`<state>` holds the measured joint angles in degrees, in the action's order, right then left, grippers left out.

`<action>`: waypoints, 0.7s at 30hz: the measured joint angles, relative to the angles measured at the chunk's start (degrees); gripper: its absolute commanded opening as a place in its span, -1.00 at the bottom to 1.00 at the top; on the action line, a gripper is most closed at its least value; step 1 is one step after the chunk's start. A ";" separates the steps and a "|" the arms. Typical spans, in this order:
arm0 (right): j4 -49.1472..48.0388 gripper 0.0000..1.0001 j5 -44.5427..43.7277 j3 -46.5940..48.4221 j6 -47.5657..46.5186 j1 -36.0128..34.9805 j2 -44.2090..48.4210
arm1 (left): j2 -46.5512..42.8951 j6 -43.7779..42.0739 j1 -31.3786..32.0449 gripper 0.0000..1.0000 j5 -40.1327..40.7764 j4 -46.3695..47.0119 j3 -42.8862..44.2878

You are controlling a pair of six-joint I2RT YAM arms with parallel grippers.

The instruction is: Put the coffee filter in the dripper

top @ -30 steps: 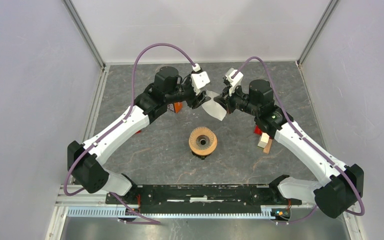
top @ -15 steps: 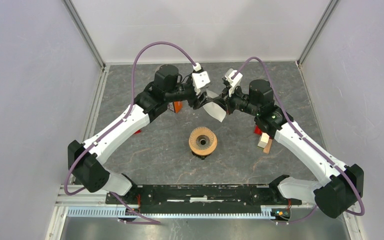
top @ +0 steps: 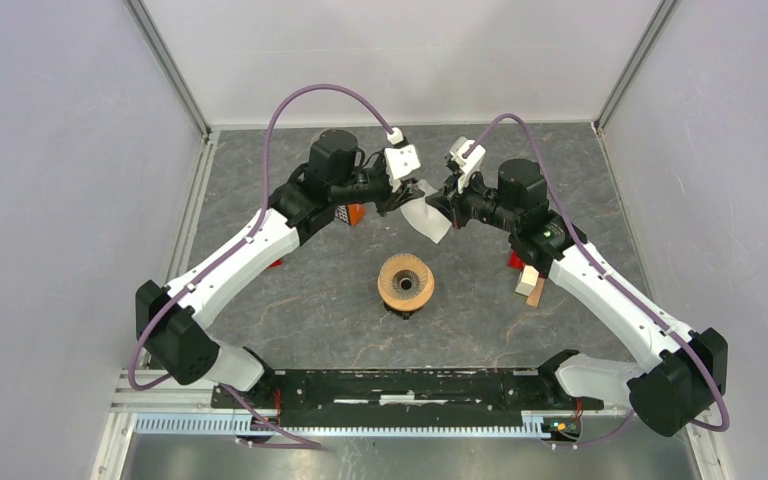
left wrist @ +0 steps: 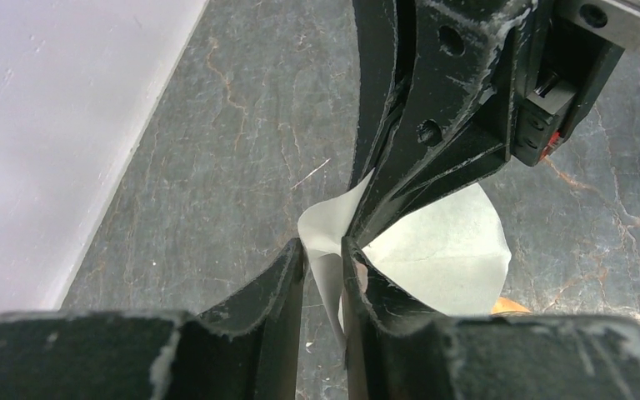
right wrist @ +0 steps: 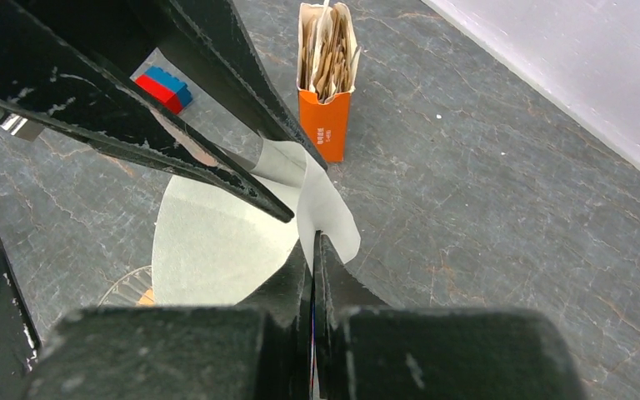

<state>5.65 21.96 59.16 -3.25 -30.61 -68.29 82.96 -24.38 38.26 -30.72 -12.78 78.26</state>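
Observation:
The white paper coffee filter (top: 428, 218) hangs in the air between my two grippers, behind the dripper (top: 406, 283), a ribbed glass cone with a tan wooden collar that stands alone mid-table. My right gripper (top: 442, 206) is shut on one edge flap of the filter (right wrist: 217, 242), its jaws pressed together at the tips (right wrist: 312, 242). My left gripper (top: 407, 201) faces it; its jaws (left wrist: 323, 254) stand a narrow gap apart with another edge of the filter (left wrist: 442, 250) running loosely through the gap. A sliver of the dripper (right wrist: 129, 287) shows below the filter.
An orange carton of brown filters (right wrist: 325, 75) stands behind the left arm (top: 355, 213). A red and blue block (right wrist: 162, 87) lies to the left. A red piece (top: 515, 260) and a wooden block (top: 532, 285) lie under the right arm. Walls enclose the table.
The filter and both grippers have barely moved. The hold on the filter looks the same.

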 measured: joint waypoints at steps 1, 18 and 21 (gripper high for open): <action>0.00 -1.00 -0.04 0.00 0.00 0.00 0.00 | 0.00 0.00 0.00 -0.41 0.07 -0.02 0.00; 0.04 -0.21 -2.12 0.00 0.04 0.11 0.00 | -0.63 4.31 0.09 -0.96 4.33 2.14 -1.42; 0.17 0.13 -3.63 0.02 0.26 0.28 -0.02 | -1.14 5.55 0.28 -0.95 5.84 2.78 -2.56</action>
<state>5.82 18.33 59.18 -2.98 -30.33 -68.31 81.82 -18.83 38.54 -24.88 -10.00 75.70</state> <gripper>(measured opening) 0.431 0.036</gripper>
